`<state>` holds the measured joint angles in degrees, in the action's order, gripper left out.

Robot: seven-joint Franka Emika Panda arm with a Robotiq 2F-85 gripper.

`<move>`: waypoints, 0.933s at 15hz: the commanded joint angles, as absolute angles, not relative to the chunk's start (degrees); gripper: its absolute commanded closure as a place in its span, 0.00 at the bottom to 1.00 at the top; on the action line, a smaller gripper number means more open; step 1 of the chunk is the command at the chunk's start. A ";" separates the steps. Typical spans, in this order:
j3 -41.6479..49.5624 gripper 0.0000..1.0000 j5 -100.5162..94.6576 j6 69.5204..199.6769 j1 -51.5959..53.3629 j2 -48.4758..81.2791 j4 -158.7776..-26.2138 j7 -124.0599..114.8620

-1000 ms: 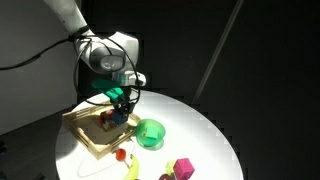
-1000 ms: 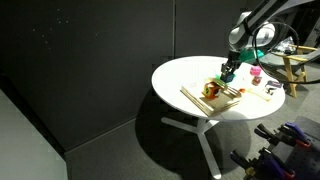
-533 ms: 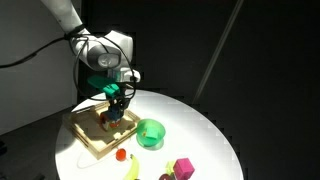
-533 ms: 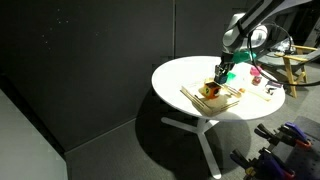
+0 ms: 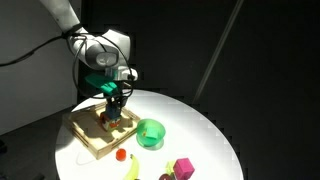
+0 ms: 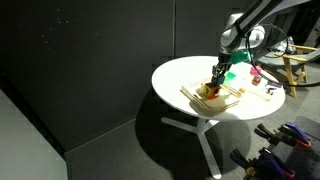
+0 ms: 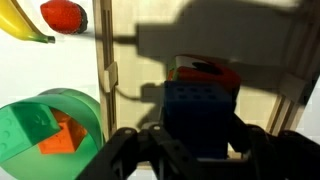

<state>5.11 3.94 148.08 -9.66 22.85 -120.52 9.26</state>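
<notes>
My gripper (image 7: 197, 152) is shut on a dark blue studded block (image 7: 200, 112), one finger on each side of it. The block hangs low over a flat wooden tray (image 7: 130, 60), just above a red and orange object (image 7: 205, 70) lying in the tray's shadow. In both exterior views the gripper (image 5: 114, 108) (image 6: 216, 80) points straight down over the wooden tray (image 5: 92, 138) (image 6: 224, 98) on the round white table (image 5: 200, 130). Whether the block touches what lies under it is hidden by shadow.
A green bowl (image 5: 150, 133) (image 7: 45, 125) beside the tray holds an orange piece and a green block. A banana (image 7: 22, 24) (image 5: 132, 170), a red fruit (image 7: 62, 13) and a pink block (image 5: 183, 167) lie near the table's front edge.
The arm has carried the blue block sideways, away from the green bowl and further over the wooden tray, at the same height. The grip has not changed.
</notes>
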 commanded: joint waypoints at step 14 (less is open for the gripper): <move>4.72 0.70 3.16 146.33 -9.36 24.09 -118.96 7.77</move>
<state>4.54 3.94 147.99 -9.65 23.33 -120.51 9.26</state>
